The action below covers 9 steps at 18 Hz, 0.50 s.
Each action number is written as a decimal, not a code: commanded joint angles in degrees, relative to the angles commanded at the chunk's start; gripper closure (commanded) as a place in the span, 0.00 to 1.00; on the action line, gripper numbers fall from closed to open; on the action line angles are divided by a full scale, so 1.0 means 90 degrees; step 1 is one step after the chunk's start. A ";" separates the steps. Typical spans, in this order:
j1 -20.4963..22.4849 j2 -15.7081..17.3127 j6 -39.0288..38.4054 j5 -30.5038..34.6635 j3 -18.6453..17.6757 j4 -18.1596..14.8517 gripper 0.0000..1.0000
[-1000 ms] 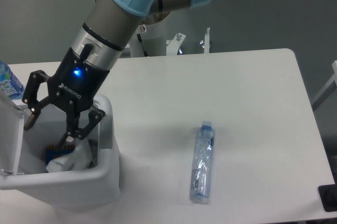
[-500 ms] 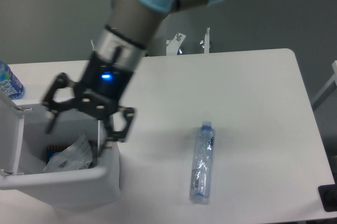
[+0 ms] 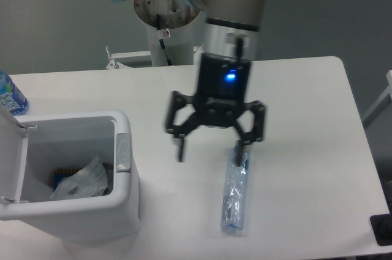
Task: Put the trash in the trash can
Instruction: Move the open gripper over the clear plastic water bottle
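White bin (image 3: pixel 92 211) w/ 1 wrapper (image 3: pixel 82 180); 1 crushed bottle (image 3: pixel 234 202) on table (image 3: pixel 306 119).

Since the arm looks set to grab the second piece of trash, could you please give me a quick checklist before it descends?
1. Gripper open: ok.
2. Gripper empty: ok.
3. Crushed clear plastic bottle lying free on the white table: ok.
4. Jaws centred over the bottle: not ok, only the one finger overlaps its cap end.
5. White boxy trash can lid open: ok.
6. Crumpled translucent wrapper inside the can: ok.
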 joint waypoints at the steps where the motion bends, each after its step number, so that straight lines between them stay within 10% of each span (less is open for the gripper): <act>1: 0.0039 -0.0039 0.0293 0.0302 -0.0019 -0.0098 0.00; 9: 0.0069 -0.0663 0.0891 0.1301 -0.0371 -0.0090 0.00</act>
